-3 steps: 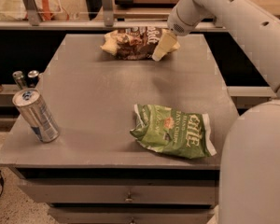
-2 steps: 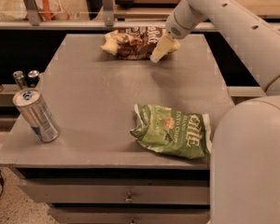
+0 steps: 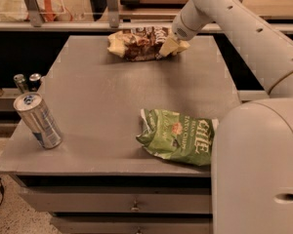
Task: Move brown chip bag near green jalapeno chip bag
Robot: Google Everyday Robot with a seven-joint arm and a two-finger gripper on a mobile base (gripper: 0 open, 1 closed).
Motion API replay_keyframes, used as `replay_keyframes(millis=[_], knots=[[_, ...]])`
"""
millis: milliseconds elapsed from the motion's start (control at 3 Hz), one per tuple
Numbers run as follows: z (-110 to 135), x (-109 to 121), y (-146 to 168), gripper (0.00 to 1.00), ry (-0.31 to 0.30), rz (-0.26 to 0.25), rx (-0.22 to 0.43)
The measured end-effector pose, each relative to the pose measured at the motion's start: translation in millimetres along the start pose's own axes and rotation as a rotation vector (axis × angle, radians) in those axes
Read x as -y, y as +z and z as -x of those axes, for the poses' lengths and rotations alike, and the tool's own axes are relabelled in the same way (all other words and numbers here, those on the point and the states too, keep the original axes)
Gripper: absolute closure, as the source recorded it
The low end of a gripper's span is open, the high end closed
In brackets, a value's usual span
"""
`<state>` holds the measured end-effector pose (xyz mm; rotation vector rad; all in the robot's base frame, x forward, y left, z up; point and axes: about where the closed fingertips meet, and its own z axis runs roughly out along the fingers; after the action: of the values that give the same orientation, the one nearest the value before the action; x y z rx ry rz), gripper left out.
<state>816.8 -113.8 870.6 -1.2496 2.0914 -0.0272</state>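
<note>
At the far edge of the grey tabletop (image 3: pixel 97 91), the robot's cream-tipped claw (image 3: pixel 170 46) rests against the right end of the dark brown and cream-yellow glossy chip bag (image 3: pixel 136 44). You cannot tell whether it has closed on the bag. Over the past second the bag has barely shifted and the white arm (image 3: pixel 244 28) has leaned a little, so the carry looks not yet begun. The bright green glossy jalapeno chip bag (image 3: pixel 178 136) lies well apart, at the near right, close to the front edge and partly behind the robot's white body (image 3: pixel 259 169). You have open surface between the two bags. A tilted silver drinks can (image 3: pixel 38 120) stands near the front left corner, well clear of a straight path.
</note>
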Motion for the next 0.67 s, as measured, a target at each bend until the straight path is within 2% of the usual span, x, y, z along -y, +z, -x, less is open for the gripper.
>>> replay_keyframes(millis=[667], knots=[[13,6,-19,0.87,0.0,-0.031,0.027]])
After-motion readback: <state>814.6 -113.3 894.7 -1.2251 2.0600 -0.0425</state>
